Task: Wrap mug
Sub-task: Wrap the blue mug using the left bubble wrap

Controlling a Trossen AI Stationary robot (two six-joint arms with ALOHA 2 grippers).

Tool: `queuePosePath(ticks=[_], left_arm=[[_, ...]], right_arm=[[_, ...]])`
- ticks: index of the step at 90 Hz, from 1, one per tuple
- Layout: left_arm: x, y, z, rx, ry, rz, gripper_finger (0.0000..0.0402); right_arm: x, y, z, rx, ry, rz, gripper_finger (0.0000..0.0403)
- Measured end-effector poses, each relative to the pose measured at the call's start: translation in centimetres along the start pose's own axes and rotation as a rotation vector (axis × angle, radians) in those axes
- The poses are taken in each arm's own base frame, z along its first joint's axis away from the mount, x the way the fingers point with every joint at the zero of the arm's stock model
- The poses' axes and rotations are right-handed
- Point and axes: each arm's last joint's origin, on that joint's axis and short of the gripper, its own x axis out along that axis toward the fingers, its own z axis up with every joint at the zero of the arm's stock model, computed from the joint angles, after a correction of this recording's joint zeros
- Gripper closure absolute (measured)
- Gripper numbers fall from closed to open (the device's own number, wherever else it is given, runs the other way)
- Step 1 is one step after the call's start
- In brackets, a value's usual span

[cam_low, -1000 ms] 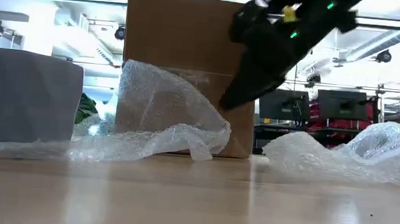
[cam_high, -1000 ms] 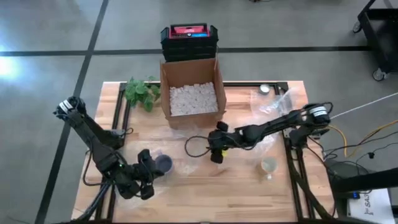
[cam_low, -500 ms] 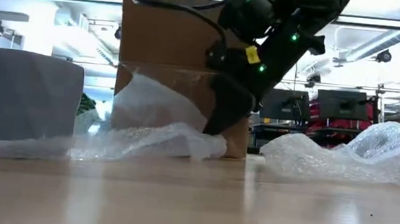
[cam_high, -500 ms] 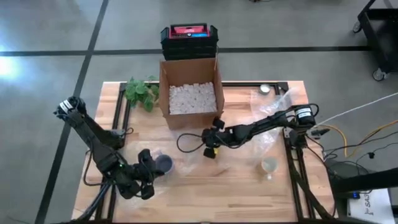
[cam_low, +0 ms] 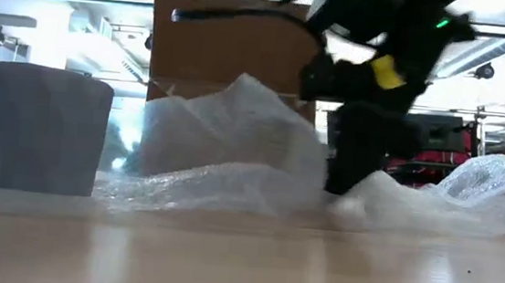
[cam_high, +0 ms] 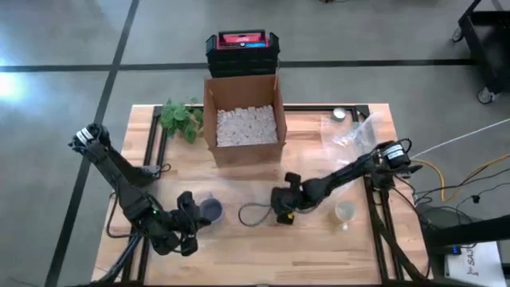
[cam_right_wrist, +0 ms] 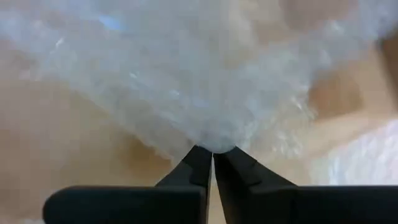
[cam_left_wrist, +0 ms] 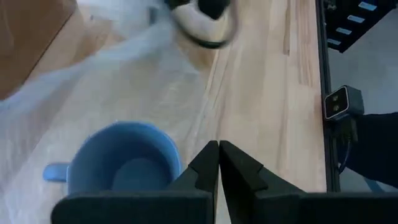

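The right tool (cam_high: 284, 214), clamped on a sheet of bubble wrap (cam_low: 233, 149), has swung from just in front of the cardboard box (cam_high: 244, 119) toward the near side of the table (cam_high: 239, 247), dragging the sheet with it; in the low view the wrap now rises in a taller peak beside the mug (cam_low: 45, 128).
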Motion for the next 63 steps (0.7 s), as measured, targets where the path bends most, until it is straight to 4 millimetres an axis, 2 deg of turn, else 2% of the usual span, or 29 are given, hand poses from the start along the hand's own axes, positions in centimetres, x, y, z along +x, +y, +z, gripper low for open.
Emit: queuePosePath(ticks=[10,17,37,47,63], left_arm=[[0.0,0.0,0.0,-0.003,-0.002,-0.003,0.0402],[0.0,-0.1,0.0,-0.004,-0.003,-0.005,0.0402],[0.0,-0.1,0.1,-0.002,-0.007,-0.010,0.0402],[0.0,-0.1,0.1,0.000,-0.007,-0.010,0.0402],[0.0,0.6,-0.4,0.025,0.038,0.054,0.0402]], right_arm=[[-1.7,1.8,-0.7,0.054,-0.011,0.076,0.0403],[-3.0,2.4,-0.8,0.080,-0.035,0.105,0.0403],[-7.0,1.3,-1.0,0.108,-0.049,0.122,0.0394],[-8.6,0.4,-1.3,0.109,-0.044,0.116,0.0357],[-9.8,-0.3,-1.8,0.063,-0.037,0.105,0.0267]])
